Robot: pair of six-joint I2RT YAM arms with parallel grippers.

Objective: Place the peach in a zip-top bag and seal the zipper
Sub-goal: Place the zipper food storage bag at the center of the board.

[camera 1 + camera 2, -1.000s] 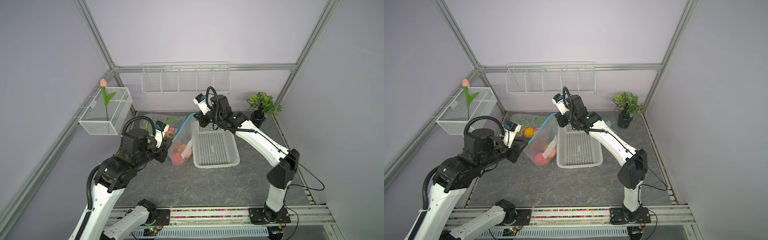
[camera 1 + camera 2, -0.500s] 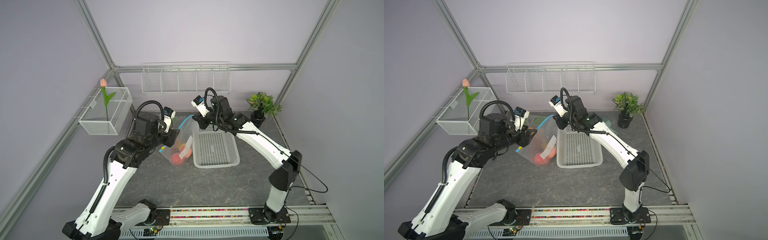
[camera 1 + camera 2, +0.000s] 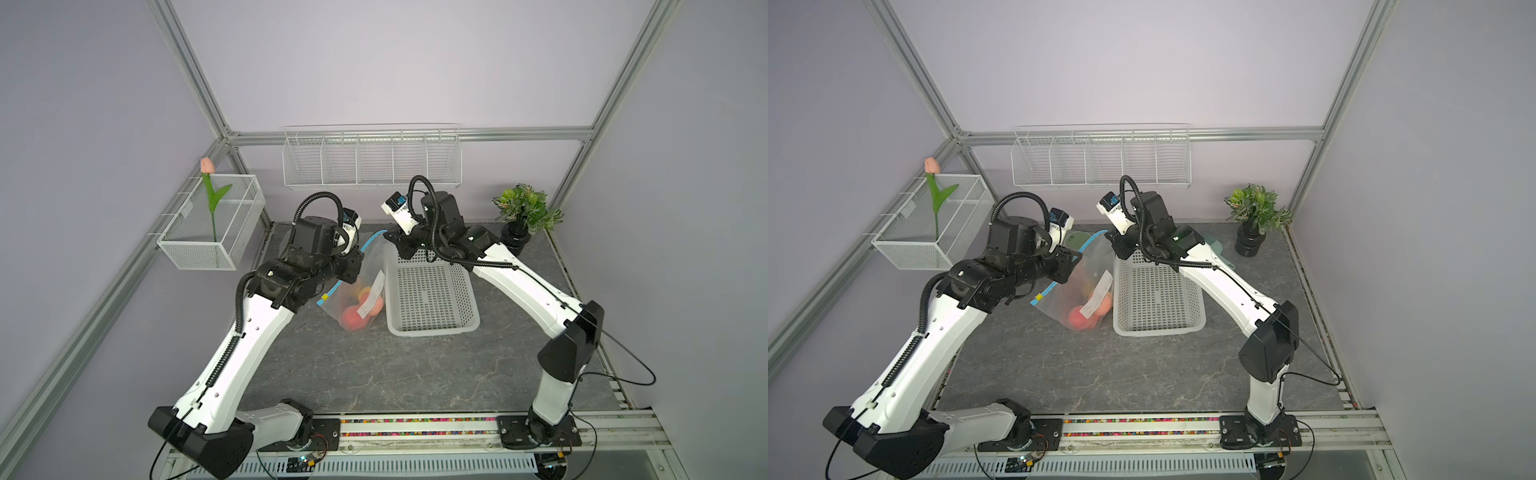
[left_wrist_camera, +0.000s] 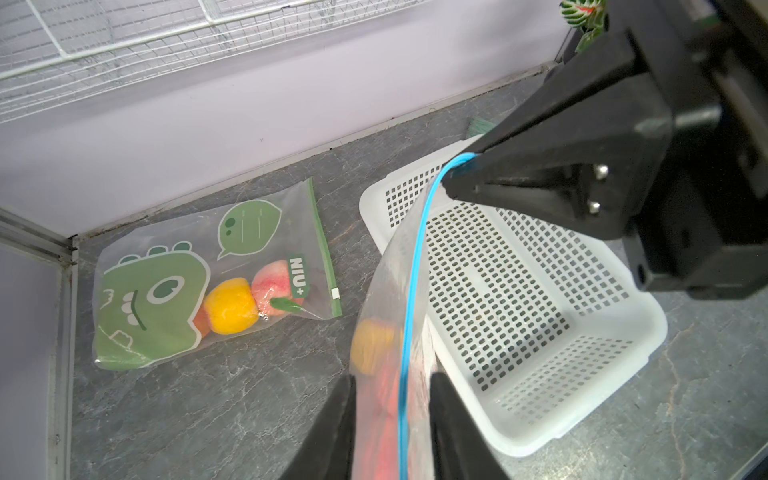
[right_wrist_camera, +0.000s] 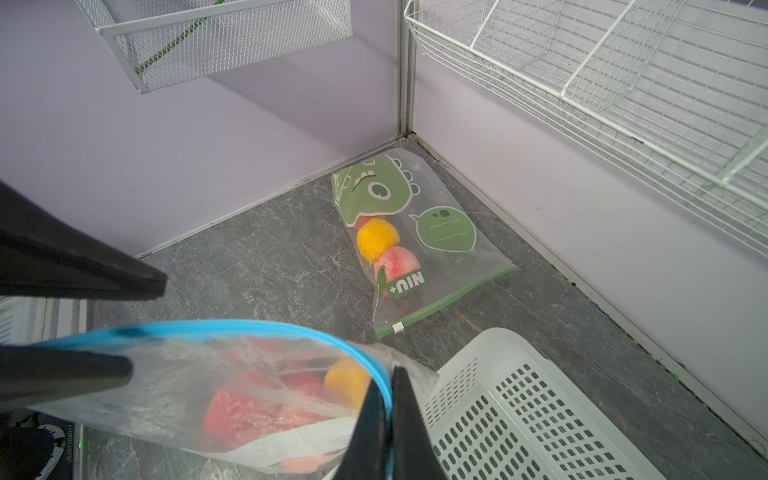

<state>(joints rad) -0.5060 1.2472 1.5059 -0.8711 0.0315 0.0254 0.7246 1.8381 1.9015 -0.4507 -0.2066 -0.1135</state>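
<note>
peach [image 3: 352, 319] is inside the clear bag [image 3: 371, 269], red-pink, down in the bottom corner with more red-pink fruit around it and a yellow fruit [image 4: 370, 345] higher up. the clear bag hangs tilted between the two arms, low end down at the bench [image 3: 374, 374], just beside the white basket [image 3: 432, 330]; can't tell if it touches the basket wall. white label [image 3: 372, 297] on the bag's side. blue zipper [image 4: 415, 266] shows as a single line along the top edge; can't tell whether it is pressed shut. small yellow tab [image 3: 323, 298] at its low end. right gripper [image 5: 391, 370] is fully closed, pinching the zipper at the high end. left gripper [image 4: 392, 378] is part open, one finger on each side of the zipper further down the edge; in the right wrist view there is a gap between its fingers [image 5: 62, 374] and the blue strip, so it straddles without clamping. second bag [image 4: 166, 299], green dinosaur print with a green zipper, lies flat on the bench in the back corner on the left arm's side, holding a pink fruit and a yellow one, well apart from both grippers. further out: wire shelf [image 3: 372, 162] on the back wall, wire box [image 3: 216, 232] on the left wall with a fake tulip [image 3: 207, 166] in it, potted plant [image 3: 525, 208] in the back corner on the right arm's side.
</note>
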